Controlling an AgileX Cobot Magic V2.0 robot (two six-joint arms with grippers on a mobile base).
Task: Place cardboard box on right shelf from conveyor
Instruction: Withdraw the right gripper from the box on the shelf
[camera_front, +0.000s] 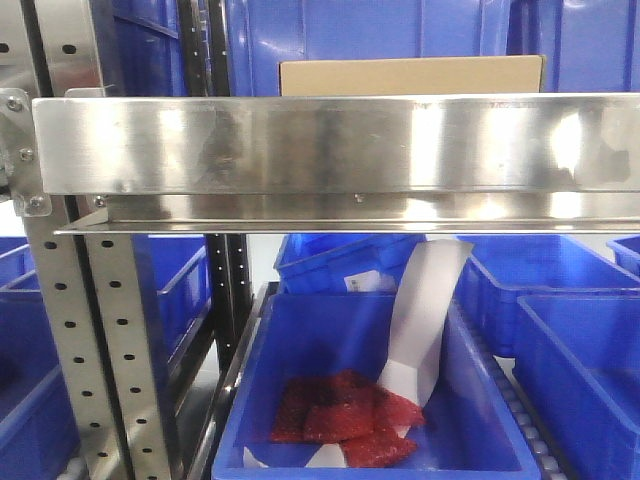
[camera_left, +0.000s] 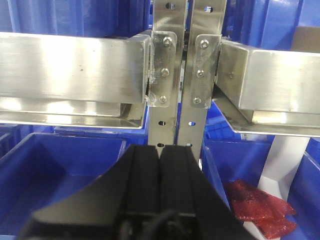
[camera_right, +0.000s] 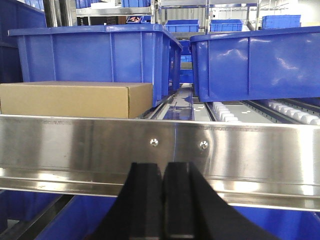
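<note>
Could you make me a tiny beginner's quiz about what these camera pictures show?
1. True or false: the cardboard box sits on the right shelf, behind its steel front lip.
2. Multiple choice: in the front view, what lies in the blue bin below the shelf? A) red packets with a white strip, B) a second carton, C) bottles.
3. Fill in: in the wrist views, the fingers of the left end effector and right end effector are pressed ____ with nothing between them.

Key:
1. True.
2. A: the red packets lie beside a white strip.
3. Together.
</note>
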